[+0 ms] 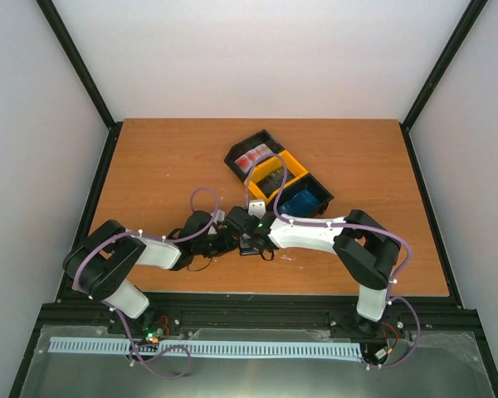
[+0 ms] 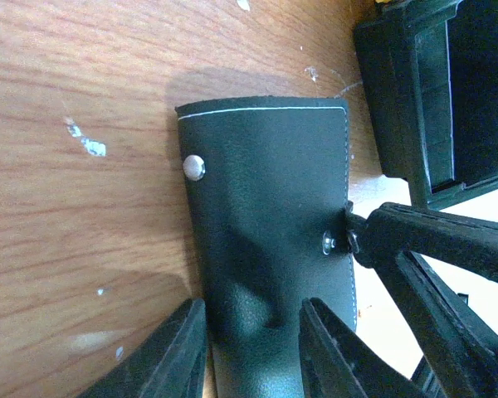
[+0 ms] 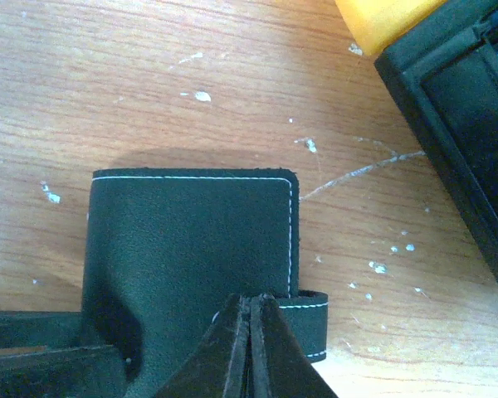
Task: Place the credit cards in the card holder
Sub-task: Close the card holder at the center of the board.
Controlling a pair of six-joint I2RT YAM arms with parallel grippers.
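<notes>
Now one black card holder (image 2: 266, 224) lies flat; left gripper (image 2: 253, 348) straddles it released, right gripper (image 3: 251, 348) clenched on its clasp tab (image 3: 309, 319).

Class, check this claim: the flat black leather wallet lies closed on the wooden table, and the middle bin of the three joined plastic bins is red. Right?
Not quite. The flat black leather wallet does lie closed on the wooden table, but the middle bin is yellow, not red, as the top external view shows.

Matt black grained leather-like card holder (image 3: 191, 249) with white stitching, metal snap (image 2: 194, 167); scuffed wood-grain table (image 3: 149, 83) beneath it
</notes>
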